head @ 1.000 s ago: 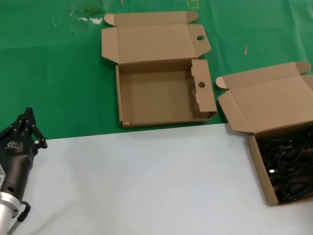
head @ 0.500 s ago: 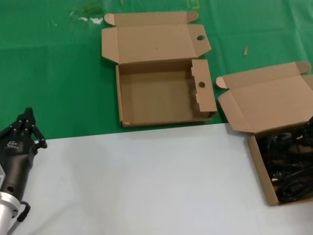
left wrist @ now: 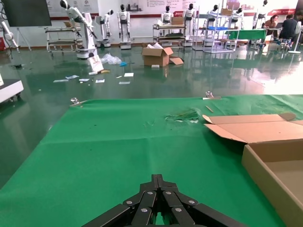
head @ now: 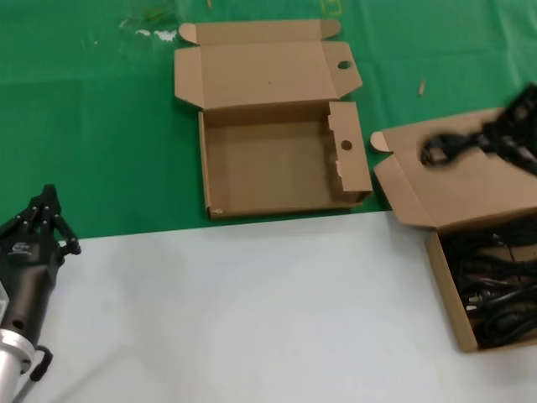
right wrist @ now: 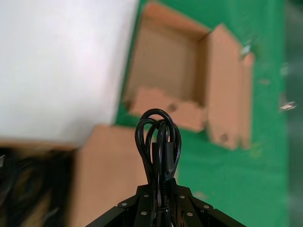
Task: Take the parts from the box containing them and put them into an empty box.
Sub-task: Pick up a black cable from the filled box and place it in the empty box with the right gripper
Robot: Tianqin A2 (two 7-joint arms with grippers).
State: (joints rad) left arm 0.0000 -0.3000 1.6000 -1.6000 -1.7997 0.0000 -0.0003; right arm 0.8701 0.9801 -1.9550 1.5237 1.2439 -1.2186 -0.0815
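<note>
While lifted clear of the plain-flapped brown cardboard box (head: 487, 277), one black looped power cord (head: 449, 148) now hanging above that box's open lid, clamped in the right gripper (head: 512, 138). Half a second back, nothing up there. First transfer under way, probably. Several more cords tangled inside, uncountable. Hole-punched empty box (head: 281, 164) waiting beyond. Two boxes total. Left gripper (head: 42, 217) parked well away, closed.

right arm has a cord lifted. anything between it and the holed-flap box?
Nothing visible blocks it. The right gripper holds the power cord in the air above the source box's open lid. Only that lid and a strip of bare green cloth separate it from the empty box, whose hole-punched side flap stands upright.
</note>
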